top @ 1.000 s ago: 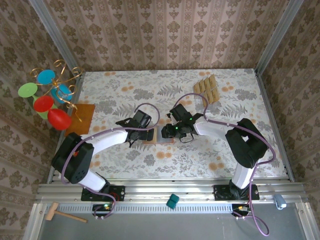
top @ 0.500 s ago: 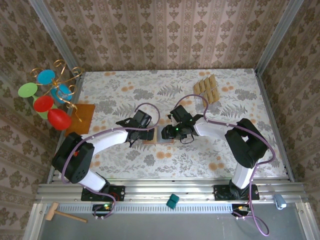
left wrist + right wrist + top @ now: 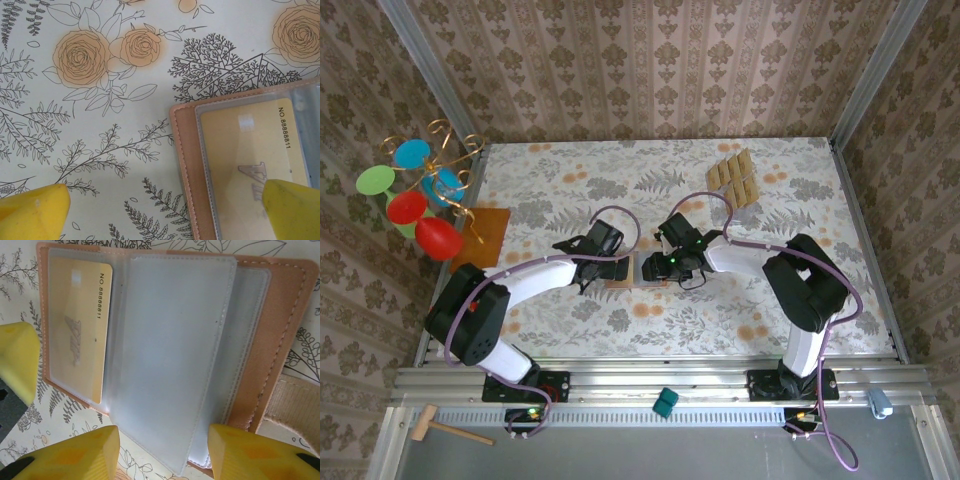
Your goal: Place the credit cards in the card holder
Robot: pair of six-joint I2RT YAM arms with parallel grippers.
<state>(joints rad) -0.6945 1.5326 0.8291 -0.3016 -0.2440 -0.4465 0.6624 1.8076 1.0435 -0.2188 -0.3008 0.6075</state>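
The card holder [image 3: 640, 271] lies open mid-table between both grippers. In the right wrist view its clear sleeves [image 3: 170, 355] are spread, and one tan credit card [image 3: 80, 330] sits in the left sleeve. My right gripper [image 3: 165, 452] hovers open over the holder's near edge, a loose sleeve leaf reaching down between its fingers, unpinched. My left gripper [image 3: 162, 210] is wide open at the holder's left edge [image 3: 182, 165], one fingertip [image 3: 292, 207] over the sleeved card [image 3: 245, 150]. Several more credit cards [image 3: 733, 177] lie in rows at the back right.
A stand of coloured discs [image 3: 415, 195] and an orange-brown mat [image 3: 485, 235] occupy the left side. A teal block [image 3: 665, 402] and a wooden mallet [image 3: 445, 428] rest on the front rail. Patterned walls close in the table.
The right arm's elbow has shifted slightly left and its jaws stand a little wider. The left arm and the card holder have not moved.
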